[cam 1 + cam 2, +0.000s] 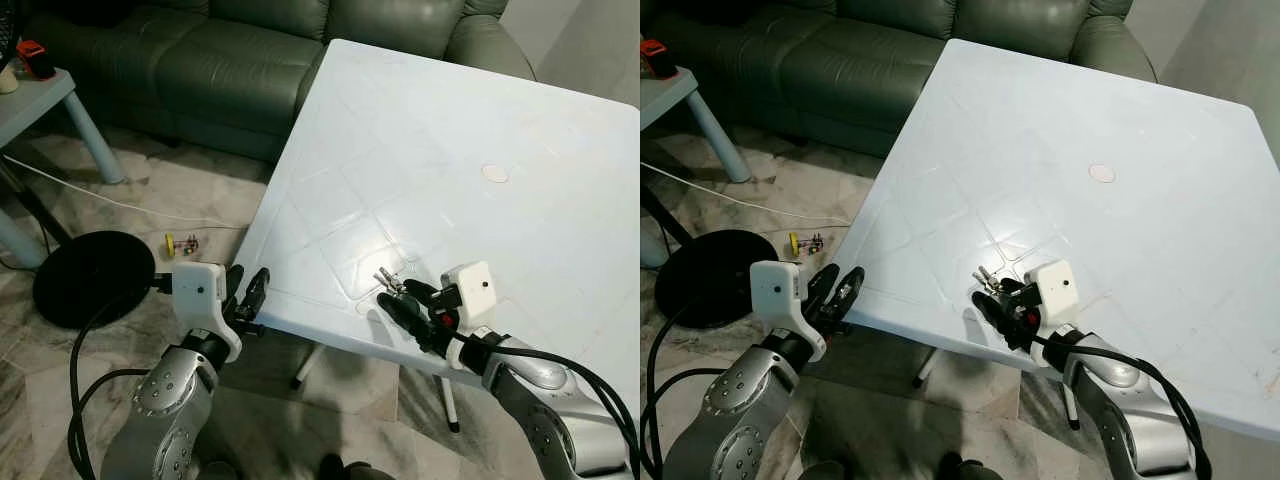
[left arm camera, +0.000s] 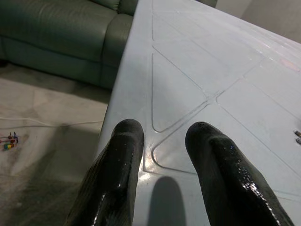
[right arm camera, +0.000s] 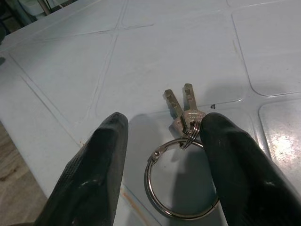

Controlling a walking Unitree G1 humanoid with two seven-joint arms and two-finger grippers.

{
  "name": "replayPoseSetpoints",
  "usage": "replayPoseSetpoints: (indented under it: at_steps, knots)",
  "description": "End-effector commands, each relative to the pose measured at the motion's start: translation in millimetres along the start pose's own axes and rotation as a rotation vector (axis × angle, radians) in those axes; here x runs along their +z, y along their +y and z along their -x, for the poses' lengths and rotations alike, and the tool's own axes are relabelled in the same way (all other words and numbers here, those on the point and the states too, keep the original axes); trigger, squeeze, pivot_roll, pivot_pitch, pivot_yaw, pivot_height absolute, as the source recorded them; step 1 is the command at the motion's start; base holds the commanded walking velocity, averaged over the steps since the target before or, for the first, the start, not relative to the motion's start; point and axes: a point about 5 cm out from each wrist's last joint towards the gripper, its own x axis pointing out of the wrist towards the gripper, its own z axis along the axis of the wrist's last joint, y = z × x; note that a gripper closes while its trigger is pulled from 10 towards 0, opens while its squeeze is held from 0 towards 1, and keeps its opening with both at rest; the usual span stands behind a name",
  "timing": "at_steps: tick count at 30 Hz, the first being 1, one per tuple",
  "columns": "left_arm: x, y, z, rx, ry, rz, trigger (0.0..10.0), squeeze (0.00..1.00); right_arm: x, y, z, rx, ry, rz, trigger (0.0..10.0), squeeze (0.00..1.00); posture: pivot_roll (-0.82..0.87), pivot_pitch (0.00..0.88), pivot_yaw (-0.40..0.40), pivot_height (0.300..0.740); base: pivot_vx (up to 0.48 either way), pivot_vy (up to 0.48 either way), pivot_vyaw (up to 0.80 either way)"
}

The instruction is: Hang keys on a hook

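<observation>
Two silver keys (image 3: 183, 111) on a large metal ring (image 3: 181, 181) lie flat on the white plastic table (image 1: 450, 130), close to its near edge. My right gripper (image 1: 402, 298) is open and low over the table, one black finger on each side of the ring, and the keys (image 1: 387, 280) stick out just past its fingertips. My left gripper (image 1: 248, 283) is open too, holding nothing, and hovers at the table's near left corner. In the left wrist view its fingers (image 2: 120, 155) point along the tabletop.
A green leather sofa (image 1: 200, 60) stands behind the table. On the marble floor to the left are a black round base (image 1: 90, 275), a white cable (image 1: 100, 200) and small coloured bits (image 1: 180, 242). A pale side table (image 1: 30, 100) carries a red object (image 1: 35, 58).
</observation>
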Motion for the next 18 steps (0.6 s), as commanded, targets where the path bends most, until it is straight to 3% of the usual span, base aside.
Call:
replayPoseSetpoints:
  at_steps: [1,3,8,11,12,13,14,15,16,17,18]
  knots:
    - [2.4,-1.5,1.8,-0.001,-0.006,0.004,10.0,0.0,2.4,4.5,1.7,-0.01,-0.011,0.012,5.3,0.0,0.16,0.216,-0.122,0.74,0.0,0.0,0.0]
    - [2.6,-1.4,1.8,-0.001,-0.007,0.005,10.0,0.0,1.9,5.8,1.0,-0.012,-0.01,0.012,4.7,0.0,0.16,0.216,-0.122,0.74,0.0,0.0,0.0]
    - [3.3,-1.8,1.6,-0.002,-0.008,0.006,10.0,0.0,0.9,8.4,0.9,-0.019,-0.01,0.023,4.6,0.0,0.17,0.217,-0.122,0.74,0.0,0.0,0.0]
    - [3.6,-1.9,1.5,-0.003,-0.009,0.005,10.0,0.0,-0.3,7.1,0.7,-0.047,0.001,0.042,6.7,0.0,0.17,0.216,-0.123,0.74,0.0,0.0,0.0]
    - [3.6,-1.9,1.5,-0.003,-0.008,0.005,10.0,0.0,-0.8,6.8,0.6,-0.054,0.006,0.048,6.7,0.0,0.17,0.216,-0.123,0.74,0.0,0.0,0.0]
    - [3.6,-1.8,1.5,-0.003,-0.008,0.006,10.0,0.0,-1.0,6.5,0.5,-0.063,0.01,0.057,8.0,0.0,0.17,0.216,-0.123,0.74,0.0,0.0,0.0]
    - [3.6,-1.8,1.7,-0.003,-0.008,0.007,10.0,0.0,-1.0,5.8,0.0,-0.086,0.013,0.077,10.0,0.0,0.16,0.219,-0.121,0.74,0.0,0.0,0.0]
    - [3.6,-1.8,1.7,-0.003,-0.008,0.008,10.0,0.0,-1.3,5.5,-0.4,-0.095,0.016,0.082,10.0,0.0,0.16,0.219,-0.121,0.74,0.0,0.0,0.0]
    - [3.6,-1.8,1.7,-0.003,-0.008,0.008,10.0,0.0,-1.4,5.3,-0.7,-0.1,0.016,0.081,9.3,0.0,0.16,0.219,-0.121,0.74,0.0,0.0,0.0]
    - [3.5,-1.7,1.7,-0.002,-0.008,0.009,10.0,0.0,-1.6,5.1,-0.8,-0.109,0.015,0.08,6.1,0.0,0.16,0.219,-0.121,0.74,0.0,0.0,0.0]
    - [3.5,-1.7,1.7,-0.002,-0.008,0.009,10.0,0.0,-1.6,5.1,-0.8,-0.109,0.015,0.08,6.1,0.0,0.16,0.219,-0.121,0.74,0.0,0.0,0.0]
